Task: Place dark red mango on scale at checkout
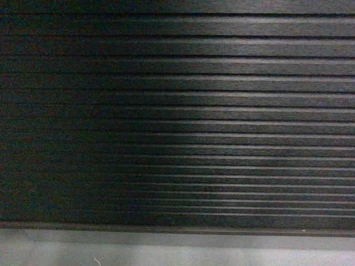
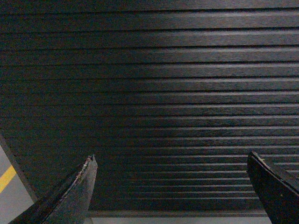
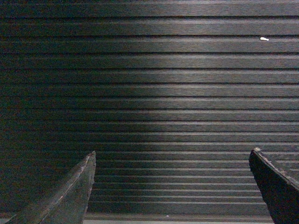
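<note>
We face the checkout (image 1: 177, 111) head-on: in the head view its dark, horizontally ribbed front panel fills nearly everything, with a strip of grey plinth (image 1: 177, 249) along the bottom edge. Light falls on the middle and right of the ribs, while the left side lies in shadow.

Our left pincer (image 2: 172, 161) is spread wide, its two dark fingers (image 2: 74, 196) rising from the lower corners of the wrist view with only the ribbed panel between them; it holds nothing. At the far lower left of that view we see a patch of grey floor (image 2: 14, 200) with a yellow line (image 2: 6, 178) on it.

Our right pincer (image 3: 173, 156) is likewise wide apart and has hold of nothing (the same ribbed front shows between its fingers (image 3: 70, 196)). A small white fleck (image 3: 264, 39) sits on one rib at the upper right.

We cannot see the dark red mango or the scale in any view.
</note>
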### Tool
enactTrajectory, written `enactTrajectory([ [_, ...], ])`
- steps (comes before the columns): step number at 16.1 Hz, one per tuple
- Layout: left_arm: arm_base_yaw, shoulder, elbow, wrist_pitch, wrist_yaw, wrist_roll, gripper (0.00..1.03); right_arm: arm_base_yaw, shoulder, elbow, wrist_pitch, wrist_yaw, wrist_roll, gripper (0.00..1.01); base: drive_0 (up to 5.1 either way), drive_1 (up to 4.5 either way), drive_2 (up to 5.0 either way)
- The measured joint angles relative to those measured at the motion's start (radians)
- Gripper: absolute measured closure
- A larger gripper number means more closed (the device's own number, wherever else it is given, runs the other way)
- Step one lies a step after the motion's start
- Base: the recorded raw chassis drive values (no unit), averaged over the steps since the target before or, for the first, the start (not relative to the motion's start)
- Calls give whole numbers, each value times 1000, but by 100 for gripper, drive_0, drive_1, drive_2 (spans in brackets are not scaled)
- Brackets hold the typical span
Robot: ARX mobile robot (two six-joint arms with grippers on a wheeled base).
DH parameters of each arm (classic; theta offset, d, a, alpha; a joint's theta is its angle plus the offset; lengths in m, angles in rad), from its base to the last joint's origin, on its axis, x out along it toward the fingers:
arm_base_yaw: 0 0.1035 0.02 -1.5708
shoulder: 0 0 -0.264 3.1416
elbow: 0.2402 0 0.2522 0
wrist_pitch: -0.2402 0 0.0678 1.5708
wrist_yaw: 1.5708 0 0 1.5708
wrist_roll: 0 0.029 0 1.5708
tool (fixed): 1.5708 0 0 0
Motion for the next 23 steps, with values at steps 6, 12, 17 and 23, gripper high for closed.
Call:
enactTrajectory([
  [6,0,0,0,0,0,0,5,0,0,0,0,0,0,3,0,0,0],
  [12,0,0,0,0,0,0,5,0,0,0,0,0,0,3,0,0,0],
  [17,0,0,0,0,0,0,5,0,0,0,0,0,0,3,0,0,0],
  [23,0,0,0,-1,2,0,5,0,0,0,-1,0,0,3,0,0,0],
])
